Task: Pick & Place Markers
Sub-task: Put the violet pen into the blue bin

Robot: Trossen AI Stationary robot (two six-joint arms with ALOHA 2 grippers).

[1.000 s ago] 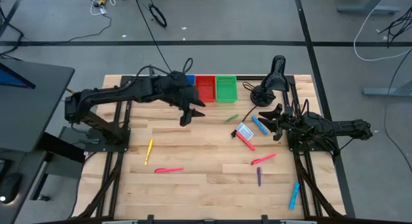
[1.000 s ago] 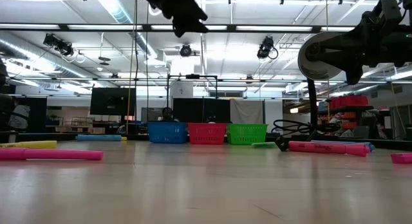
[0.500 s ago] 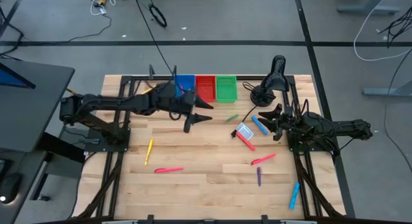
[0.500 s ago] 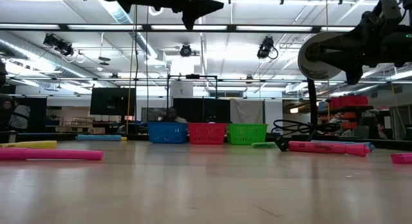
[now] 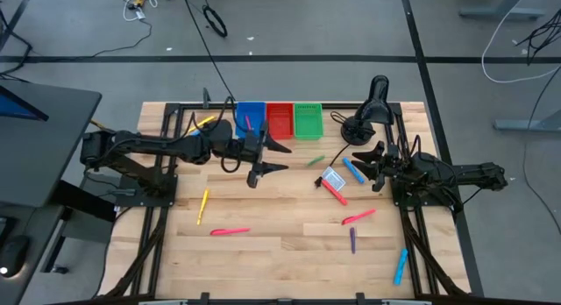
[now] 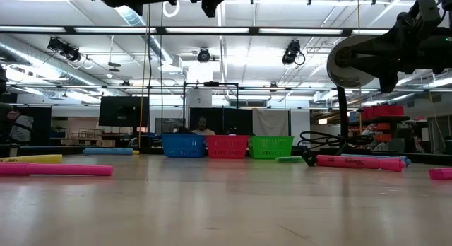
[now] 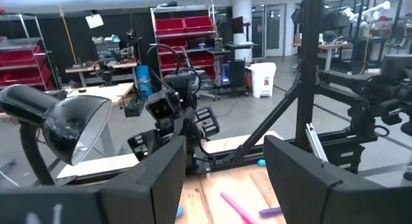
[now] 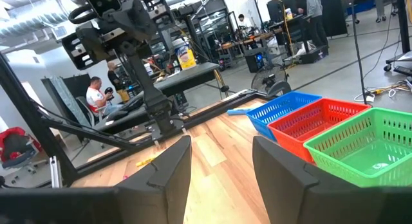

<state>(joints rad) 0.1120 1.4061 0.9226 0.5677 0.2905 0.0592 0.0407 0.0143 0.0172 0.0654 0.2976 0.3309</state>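
Markers [image 5: 230, 230] on table [image 5: 280, 261], before bins [image 5: 280, 120]

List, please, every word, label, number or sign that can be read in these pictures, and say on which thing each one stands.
Nothing here can be read with certainty.
Pink marker lying on the table, low view: dark print along its barrel, too small to read.
White-and-blue card, high view: no legible text.
White jug with a yellow label on a desk in the room behind, right wrist view: label too blurred to read.

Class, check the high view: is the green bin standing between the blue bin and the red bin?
No, the red bin stands in the middle, with the blue bin on one side and the green bin on the other.
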